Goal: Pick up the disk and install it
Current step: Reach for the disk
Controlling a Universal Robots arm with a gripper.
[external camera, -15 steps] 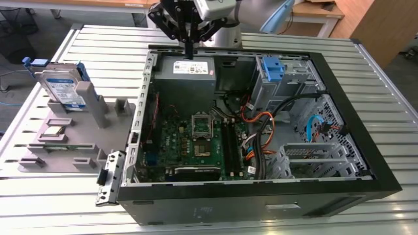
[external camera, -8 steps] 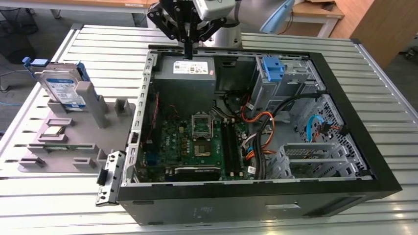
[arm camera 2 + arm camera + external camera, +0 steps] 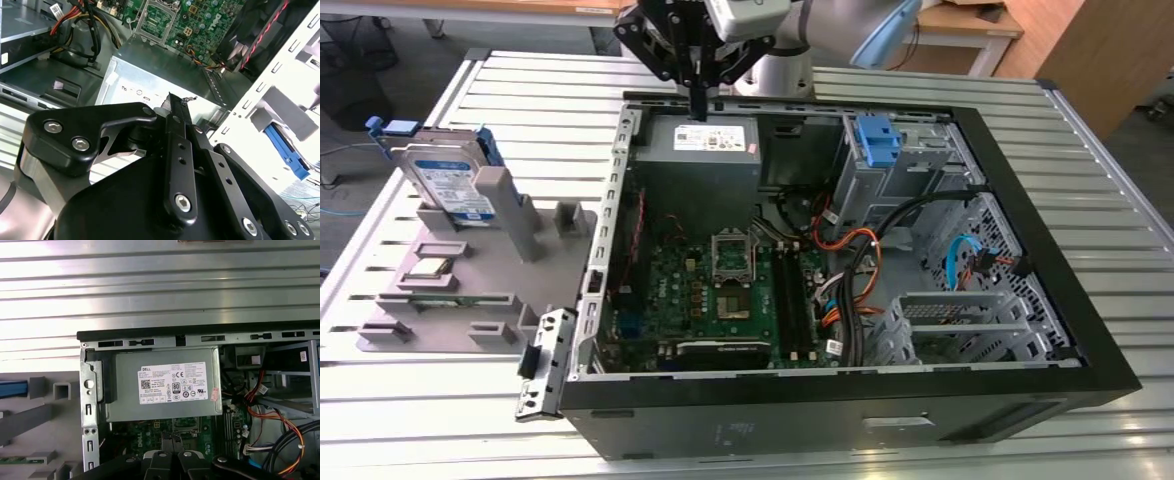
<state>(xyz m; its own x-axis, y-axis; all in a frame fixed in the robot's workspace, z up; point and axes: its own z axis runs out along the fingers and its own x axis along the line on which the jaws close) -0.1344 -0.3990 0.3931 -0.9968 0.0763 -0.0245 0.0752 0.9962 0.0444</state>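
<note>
Tool, closed and empty, hangs over the computer case on the slatted table.

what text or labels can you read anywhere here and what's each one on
Little can be quoted with confidence.
White label on the grey power supply: "DELL"; the rest, rows of fine print and round marks, too small to read.
Blue-and-white label on the disk, standing in the grey rack: too small to read.
Motherboard: no legible print.
</note>
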